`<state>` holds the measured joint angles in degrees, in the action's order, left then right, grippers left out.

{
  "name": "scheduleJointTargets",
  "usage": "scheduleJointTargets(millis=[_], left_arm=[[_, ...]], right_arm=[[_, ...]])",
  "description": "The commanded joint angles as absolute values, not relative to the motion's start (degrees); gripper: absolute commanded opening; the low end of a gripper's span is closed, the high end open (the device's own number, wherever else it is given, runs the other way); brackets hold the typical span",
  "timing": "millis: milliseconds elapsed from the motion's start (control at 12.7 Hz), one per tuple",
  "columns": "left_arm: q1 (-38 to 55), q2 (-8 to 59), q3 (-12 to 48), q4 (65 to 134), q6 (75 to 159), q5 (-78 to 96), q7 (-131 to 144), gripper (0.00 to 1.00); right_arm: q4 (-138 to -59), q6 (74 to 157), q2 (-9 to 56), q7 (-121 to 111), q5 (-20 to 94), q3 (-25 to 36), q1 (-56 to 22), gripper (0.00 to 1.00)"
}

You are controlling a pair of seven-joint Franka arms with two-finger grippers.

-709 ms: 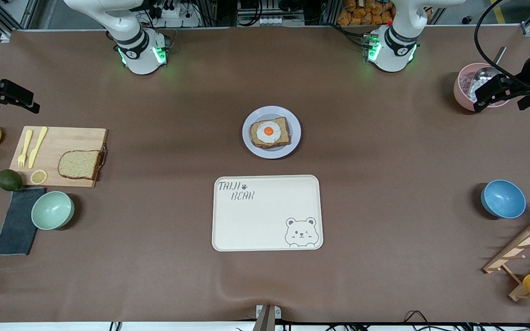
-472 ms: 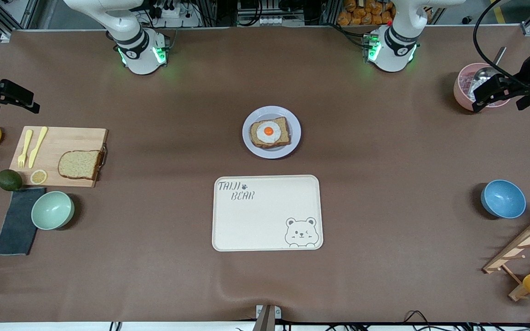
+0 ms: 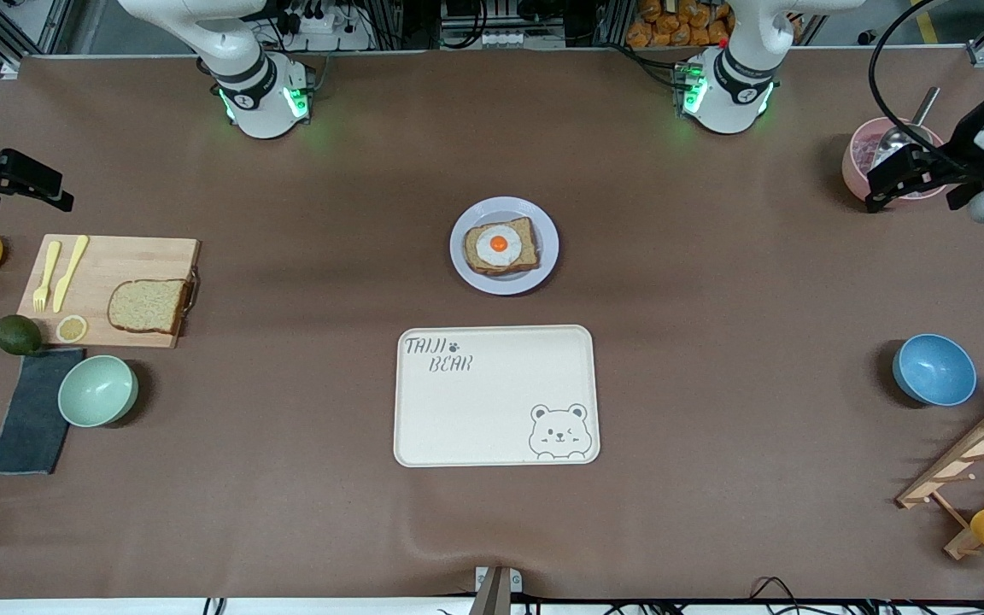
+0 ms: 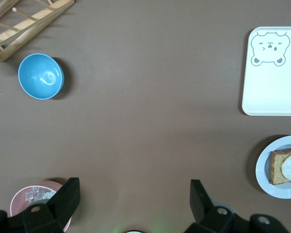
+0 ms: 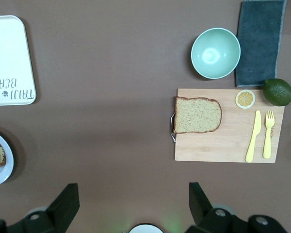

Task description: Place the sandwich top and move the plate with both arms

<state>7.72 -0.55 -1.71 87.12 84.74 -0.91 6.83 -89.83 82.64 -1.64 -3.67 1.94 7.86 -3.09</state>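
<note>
Both grippers up in the air, fingers spread wide, nothing between them. Left gripper (image 3: pixel 902 175) hangs over the pink bowl (image 3: pixel 863 166) at the left arm's end of the tabletop (image 3: pixel 714 342); in the left wrist view its fingers (image 4: pixel 68 196) are apart, with the pink bowl's rim under one of them. Right gripper (image 3: pixel 26 184) hangs at the right arm's end, over bare tabletop near the cutting board (image 3: pixel 116 256); its fingers (image 5: pixel 68 199) show apart in the right wrist view, the board well clear of them.

Bread (image 3: pixel 148 306) lies flat on the board, at the handle end, not touched by any fingers. Also on the board: fork (image 3: pixel 45 275), knife (image 3: pixel 71 272), lemon slice (image 3: pixel 72 328). An avocado (image 3: pixel 17 334) sits just beside the board; a green bowl (image 3: pixel 98 390) and a dark cloth (image 3: pixel 31 414) lie nearer the camera.

Plate (image 3: pixel 463 256) sits mid-tabletop, well apart from both sets of fingers, carrying toast (image 3: pixel 526 252) with a fried egg (image 3: pixel 498 244) on top. Cream tray (image 3: pixel 492 410) lies nearer the camera than the plate, close but apart. Blue bowl (image 3: pixel 934 369) near the left arm's end.
</note>
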Motion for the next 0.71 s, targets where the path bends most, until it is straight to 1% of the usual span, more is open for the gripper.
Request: scheduleJointTargets(millis=[0, 157, 315, 394, 472, 630], left_arm=[[7.73, 0.26, -1.06, 86.48, 83.5, -0.35, 6.68, 1.0], [7.65, 0.26, -1.05, 86.48, 83.58, -0.26, 6.68, 1.0], [7.3, 0.26, -1.05, 86.57, 83.58, -0.35, 7.12, 1.0], [6.95, 0.26, -1.14, 86.57, 83.58, -0.35, 7.12, 1.0], [6.68, 0.26, -1.14, 86.57, 83.58, -0.35, 7.21, 1.0], [6.77, 0.35, -1.23, 86.4, 83.58, -0.61, 7.56, 1.0]], right_arm=[[-90.7, 84.72, 0.42, -8.25, 1.41, 7.38, 0.34, 1.0], [-90.7, 85.43, 3.85, -11.84, 1.93, 7.38, 2.89, 1.0], [-91.66, 88.05, 7.1, -15.71, 1.93, 7.38, 5.96, 1.0], [-93.5, 91.2, 8.08, -18.08, 2.02, 7.38, 7.46, 1.0], [-97.08, 95.49, 8.26, -20.63, 2.28, 7.38, 9.04, 1.0], [-102.72, 100.44, 8.35, -24.94, 3.86, 7.38, 12.03, 1.0]])
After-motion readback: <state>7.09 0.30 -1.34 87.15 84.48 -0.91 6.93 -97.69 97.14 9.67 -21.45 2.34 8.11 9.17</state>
